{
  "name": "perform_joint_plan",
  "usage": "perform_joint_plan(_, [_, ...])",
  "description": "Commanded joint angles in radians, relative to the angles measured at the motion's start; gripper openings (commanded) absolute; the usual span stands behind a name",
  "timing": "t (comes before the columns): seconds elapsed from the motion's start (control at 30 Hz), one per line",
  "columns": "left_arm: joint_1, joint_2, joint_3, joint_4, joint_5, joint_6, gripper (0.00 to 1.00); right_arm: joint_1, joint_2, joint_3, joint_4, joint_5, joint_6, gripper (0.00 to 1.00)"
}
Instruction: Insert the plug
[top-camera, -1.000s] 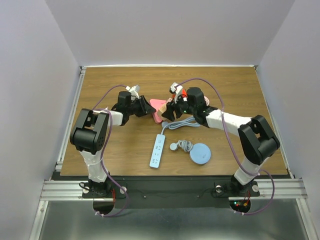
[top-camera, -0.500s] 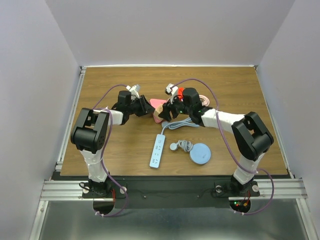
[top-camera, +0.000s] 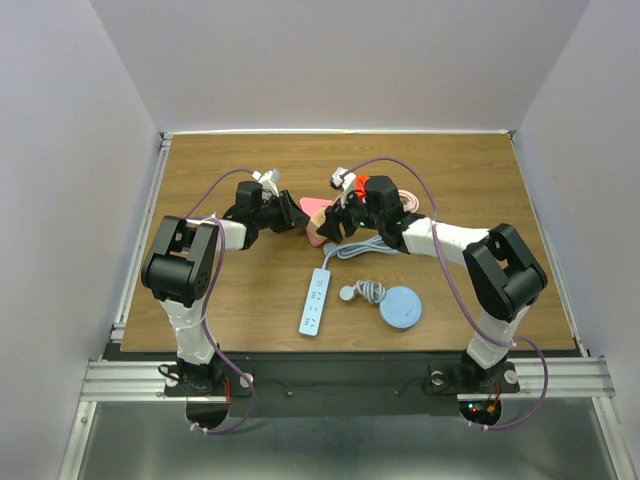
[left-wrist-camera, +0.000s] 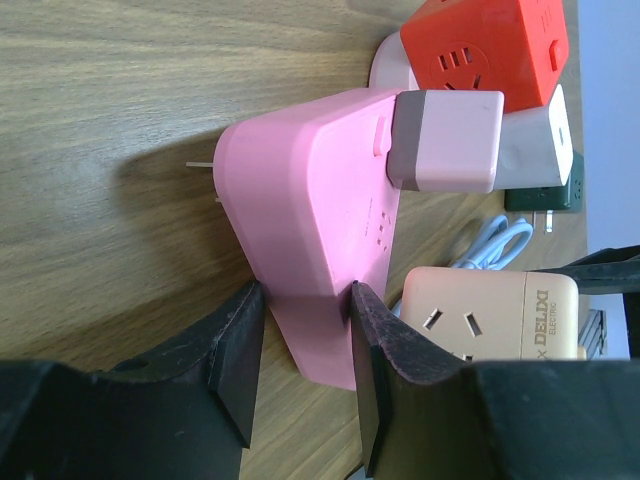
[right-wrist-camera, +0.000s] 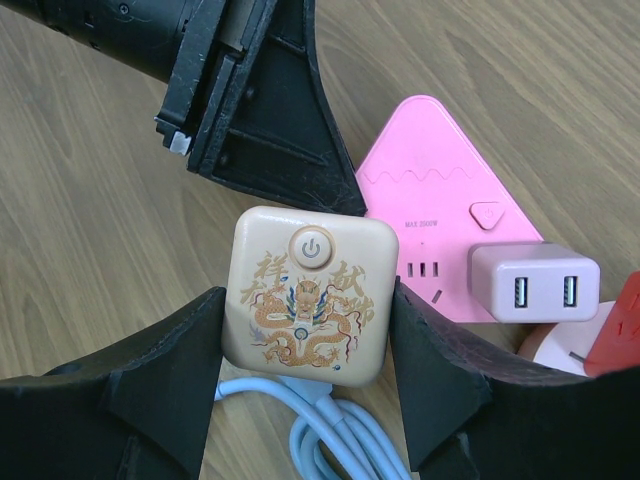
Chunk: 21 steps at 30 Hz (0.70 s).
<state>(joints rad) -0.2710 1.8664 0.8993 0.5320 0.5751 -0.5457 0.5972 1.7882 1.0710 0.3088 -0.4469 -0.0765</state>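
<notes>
A pink triangular socket block (left-wrist-camera: 300, 200) stands on the wooden table with a pale pink USB charger (left-wrist-camera: 445, 140) plugged into its face. My left gripper (left-wrist-camera: 305, 300) is shut on the block's near corner, one finger on each side. My right gripper (right-wrist-camera: 308, 295) is shut on a beige cube socket with a dragon print (right-wrist-camera: 305, 320), held right next to the pink block (right-wrist-camera: 430, 190). The power strip's pale blue cable (right-wrist-camera: 330, 430) coils below the cube. In the top view the left gripper (top-camera: 295, 213) and right gripper (top-camera: 335, 225) meet at the pink block (top-camera: 318, 212).
A red cube socket (left-wrist-camera: 485, 50) lies just behind the pink block. A white power strip (top-camera: 316, 300), a small white plug (top-camera: 348, 293) and a round pale blue reel (top-camera: 402, 306) lie near the table's front edge.
One second ago my right gripper was further right; it moved left with the beige cube up against the pink block. It has moved only slowly for the last half second. The left arm has not moved.
</notes>
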Motion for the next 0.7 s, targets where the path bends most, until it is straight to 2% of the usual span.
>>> perform_joint_plan(0.0, [0.001,0.04,-0.003,-0.125,-0.072,0.109,0.0,0.009,-0.019,0.008,0.105,0.062,-0.019,0.0])
perform_joint_plan(0.2, [0.001,0.048,-0.002,-0.129,-0.072,0.109,0.0,0.007,-0.05,-0.009,0.153,0.054,0.007,0.0])
perform_joint_plan(0.67, [0.001,0.036,-0.002,-0.132,-0.07,0.112,0.0,0.007,-0.046,-0.023,0.15,0.031,0.034,0.01])
